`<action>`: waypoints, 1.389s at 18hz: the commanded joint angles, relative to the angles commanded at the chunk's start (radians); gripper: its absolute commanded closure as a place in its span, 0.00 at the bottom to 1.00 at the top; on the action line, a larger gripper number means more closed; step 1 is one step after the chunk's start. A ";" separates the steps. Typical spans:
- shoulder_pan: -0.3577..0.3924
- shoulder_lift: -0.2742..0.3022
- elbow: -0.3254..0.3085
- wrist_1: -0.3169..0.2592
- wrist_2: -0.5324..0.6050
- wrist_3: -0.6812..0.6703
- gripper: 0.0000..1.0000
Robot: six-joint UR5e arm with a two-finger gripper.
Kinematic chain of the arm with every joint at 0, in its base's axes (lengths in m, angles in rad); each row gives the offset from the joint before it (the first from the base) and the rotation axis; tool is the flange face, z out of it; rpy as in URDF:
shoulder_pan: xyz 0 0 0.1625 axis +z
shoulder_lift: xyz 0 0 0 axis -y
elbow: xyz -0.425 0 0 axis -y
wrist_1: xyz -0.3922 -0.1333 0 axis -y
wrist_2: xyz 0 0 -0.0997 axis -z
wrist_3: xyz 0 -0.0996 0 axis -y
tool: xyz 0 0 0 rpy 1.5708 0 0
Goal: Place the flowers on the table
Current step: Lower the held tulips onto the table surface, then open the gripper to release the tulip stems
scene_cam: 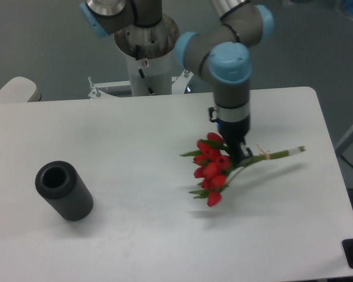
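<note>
The end effector (238,154) is clenched on the flowers (212,169) near the top of their stems, holding the bunch almost level well above the worktop (135,141), right of centre, apparently so it can be laid flat.

The flowers (212,169), red tulip buds on banded green stems, hang tilted above the white table (135,135), stems pointing right.
</note>
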 joint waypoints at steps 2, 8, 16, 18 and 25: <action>-0.034 0.006 -0.032 0.000 0.046 0.006 0.67; -0.061 0.003 -0.071 -0.003 0.112 -0.011 0.65; -0.080 -0.043 -0.063 0.008 0.101 -0.009 0.49; -0.080 -0.043 -0.046 0.008 0.101 -0.009 0.31; -0.080 -0.051 0.115 0.002 0.094 -0.118 0.00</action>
